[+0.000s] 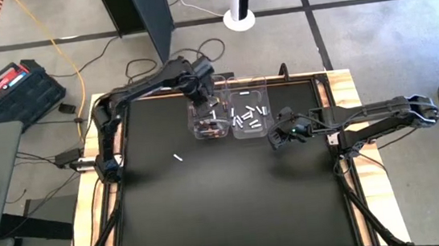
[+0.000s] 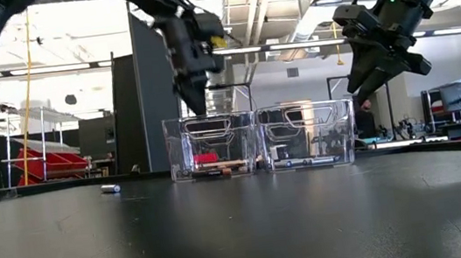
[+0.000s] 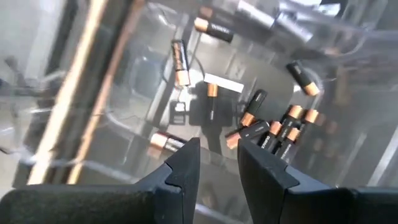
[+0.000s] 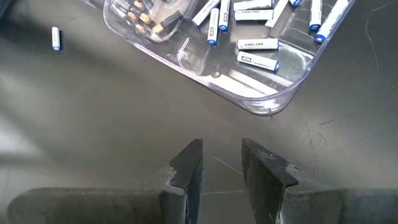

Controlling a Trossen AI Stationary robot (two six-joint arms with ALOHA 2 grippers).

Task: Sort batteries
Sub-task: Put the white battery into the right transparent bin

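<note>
One white battery (image 1: 178, 156) lies unsorted on our bench (image 1: 228, 211); the rest fill both bins (image 1: 230, 110), and our left gripper (image 1: 207, 108) and right gripper (image 1: 279, 137) are spread, empty.

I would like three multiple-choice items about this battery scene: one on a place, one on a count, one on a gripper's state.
1. Where is the left gripper?
A. over the left bin
B. on the bare table
C. beside the right bin

2. How many batteries lie loose on the table?
A. none
B. one
C. four

3. The right gripper is:
A. shut on a battery
B. open and empty
C. inside a bin

Key: 1 A, it hangs above the dark batteries; 2 B, one white battery; 3 B, nothing between its fingers.
</note>
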